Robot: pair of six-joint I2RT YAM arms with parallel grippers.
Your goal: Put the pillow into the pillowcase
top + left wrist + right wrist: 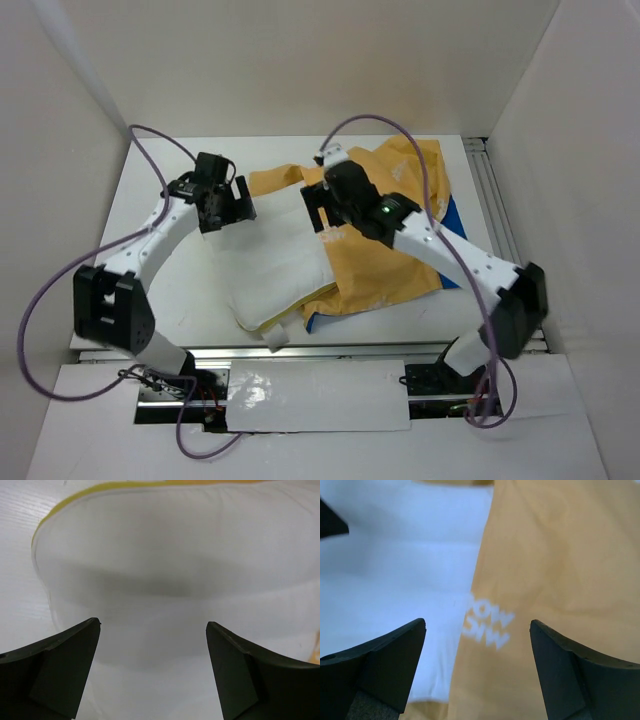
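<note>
Noted large white quilted pillow (270, 275) lying mid-desk (190, 305), right edge overlapped by floppy orange-yellow fabric pillowcase (390, 265). Judged barely begun: most of pillow outside, sleeving left to do. Left claw (228, 212) spread wide over pillow's far corner, holding nothing. Right claw (318, 215) spread wide above pillow-pillowcase border, empty too. Only from above: pillowcase's blue underside. From right wrist and above: white lettering on orange cloth.
</note>
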